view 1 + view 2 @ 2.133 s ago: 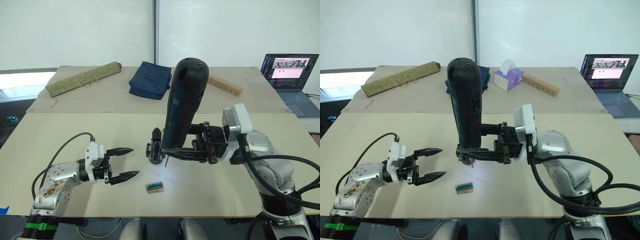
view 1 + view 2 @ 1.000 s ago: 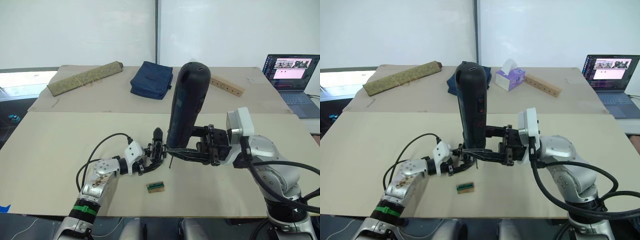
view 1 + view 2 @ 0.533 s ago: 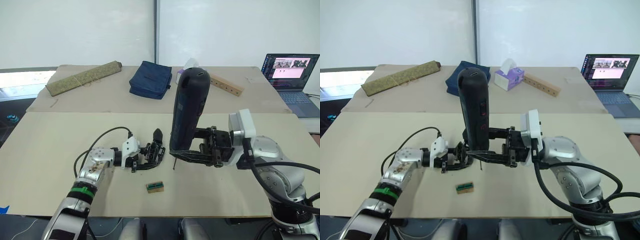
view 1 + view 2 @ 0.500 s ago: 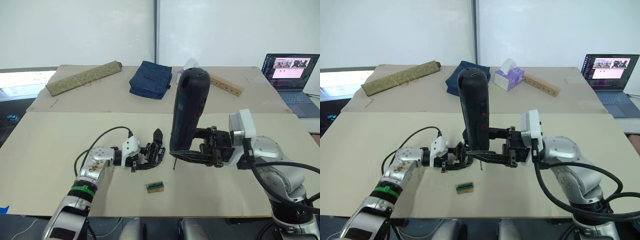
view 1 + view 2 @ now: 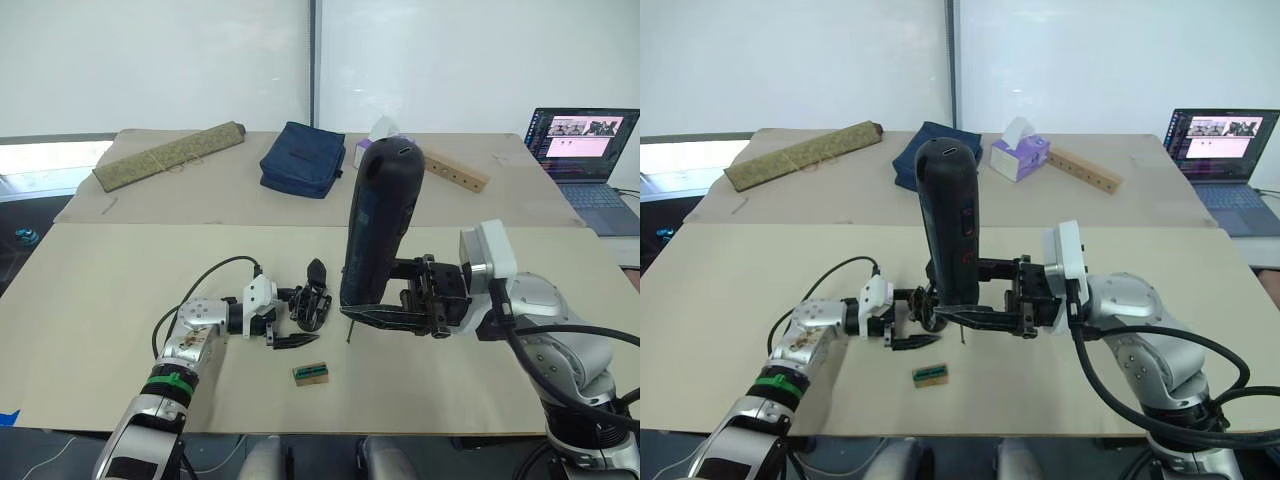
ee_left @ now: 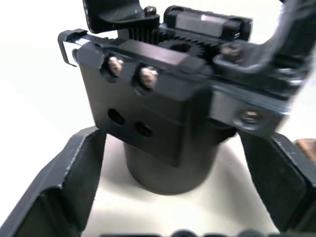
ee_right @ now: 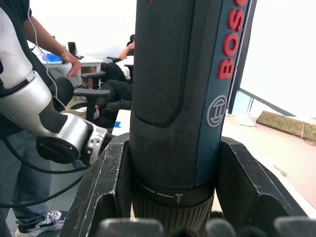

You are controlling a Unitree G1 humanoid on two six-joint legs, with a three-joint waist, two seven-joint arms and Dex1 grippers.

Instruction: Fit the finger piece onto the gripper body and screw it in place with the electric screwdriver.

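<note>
The right gripper (image 5: 385, 308) clamped the electric screwdriver (image 5: 378, 225) upright mid-table; the left gripper (image 5: 296, 318), fingers spread wide, flanked the gripper body (image 5: 316, 298) standing just left of the screwdriver.

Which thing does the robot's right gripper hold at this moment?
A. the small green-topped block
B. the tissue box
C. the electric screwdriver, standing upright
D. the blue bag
C: the right gripper is shut on the electric screwdriver, which stands upright with its bit pointing down at the table.
</note>
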